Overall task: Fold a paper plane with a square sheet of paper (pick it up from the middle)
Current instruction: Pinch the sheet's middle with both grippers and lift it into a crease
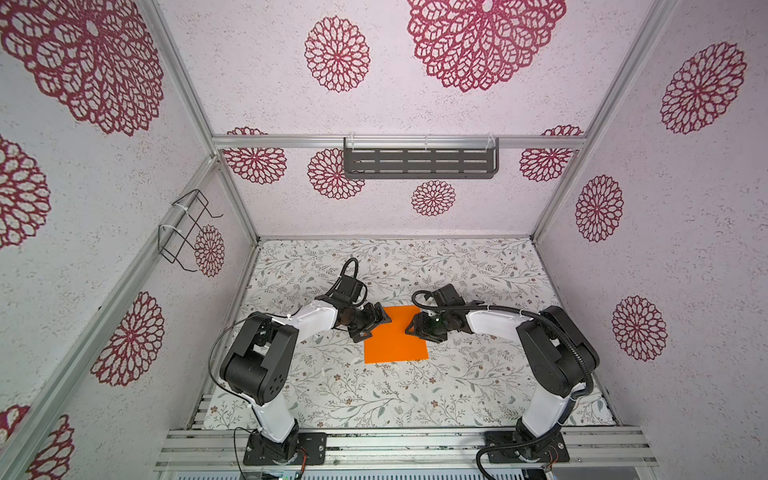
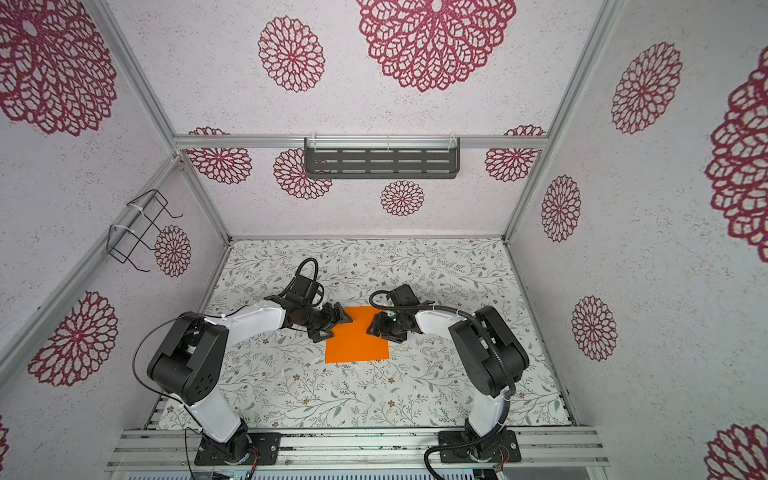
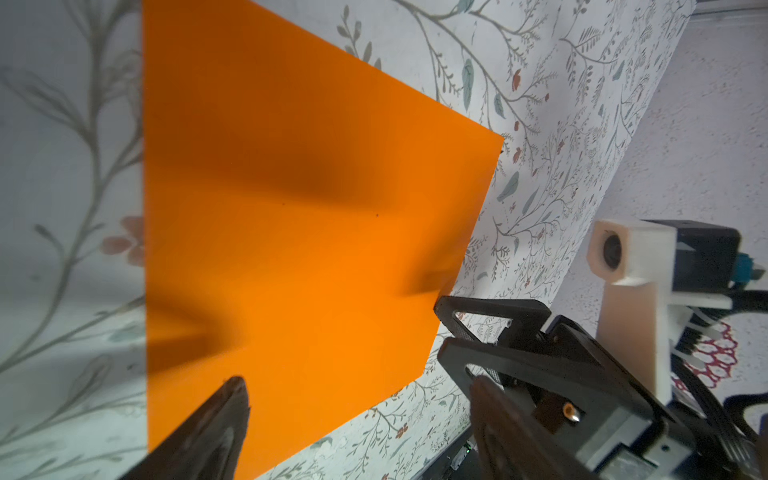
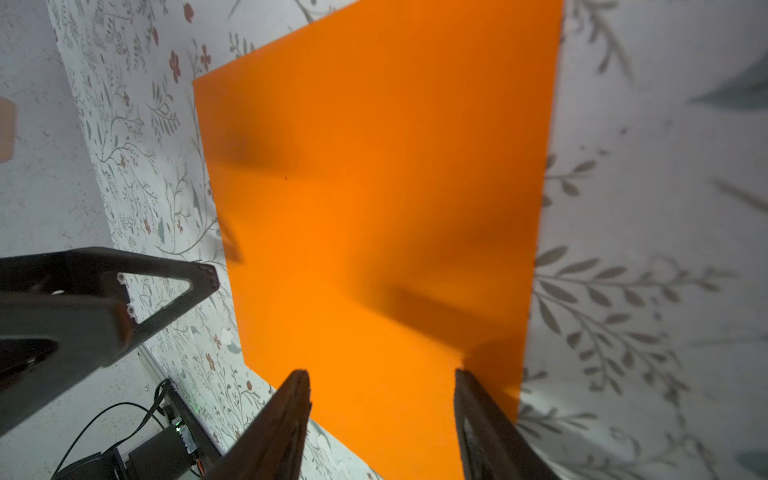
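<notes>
- Sheet: square sheet of paper (image 1: 395, 338) lies flat on the floral table (image 1: 374, 399), centre of the workspace, between the two arms; both top views agree. No crease or fold is visible, so I judge the folding hasn't started.
- Placement reason (judgement): it sits central so both arms can reach it, one side edge facing each claw.
- Left gripper (image 1: 376, 329) is low at the sheet's left edge, toward the far-left corner. Its jaws are spread wide with nothing between them. In the left wrist view one fingertip (image 3: 232, 399) sits over the orange.
- Right gripper (image 1: 411, 326) is at the right edge, far part. Its jaws are parted to a middling gap and hold nothing; the right wrist view shows plain orange between the fingers (image 4: 297, 399). From the left wrist view its tip looks to be at the paper's edge; whether it touches I cannot tell.
- Why they flank it (judgement): the opposed claws look set to pinch or pin the two edges for the lift and first crease. Thin flat paper gives little to grab, so an edge has to be teased up.
- Containers: the grey slotted shelf (image 1: 419, 163) on the far rail shows nothing in it. The wire basket (image 1: 183, 232) on the left wall likewise shows nothing inside.
- Paper plane: not yet made.
</notes>
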Robot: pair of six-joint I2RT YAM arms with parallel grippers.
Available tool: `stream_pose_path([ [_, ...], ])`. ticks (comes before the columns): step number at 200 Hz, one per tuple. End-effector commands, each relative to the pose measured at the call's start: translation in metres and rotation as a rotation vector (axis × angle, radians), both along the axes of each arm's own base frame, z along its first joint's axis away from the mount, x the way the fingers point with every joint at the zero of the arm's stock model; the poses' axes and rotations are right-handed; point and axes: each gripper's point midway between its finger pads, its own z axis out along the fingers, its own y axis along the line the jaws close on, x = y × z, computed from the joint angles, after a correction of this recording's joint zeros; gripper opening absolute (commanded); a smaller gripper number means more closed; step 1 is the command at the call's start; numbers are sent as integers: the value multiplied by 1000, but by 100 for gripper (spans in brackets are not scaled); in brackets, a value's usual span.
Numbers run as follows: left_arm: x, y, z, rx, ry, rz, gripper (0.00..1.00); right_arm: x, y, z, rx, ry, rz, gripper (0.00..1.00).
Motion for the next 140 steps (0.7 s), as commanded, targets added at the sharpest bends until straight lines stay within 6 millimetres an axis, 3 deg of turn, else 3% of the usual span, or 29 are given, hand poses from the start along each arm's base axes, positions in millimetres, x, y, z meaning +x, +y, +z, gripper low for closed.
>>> stream_pose_path([
  [1, -6, -5, -9, 8, 45, -23, 86, -3, 1, 3, 11, 14, -18, 58],
  [60, -14, -1, -24, 18, 65, -20, 90, -7, 10, 1, 113, 38, -28, 57],
  [140, -10, -5, -12, -38, 6, -20, 89, -1, 28, 4, 227, 42, -32, 56],
])
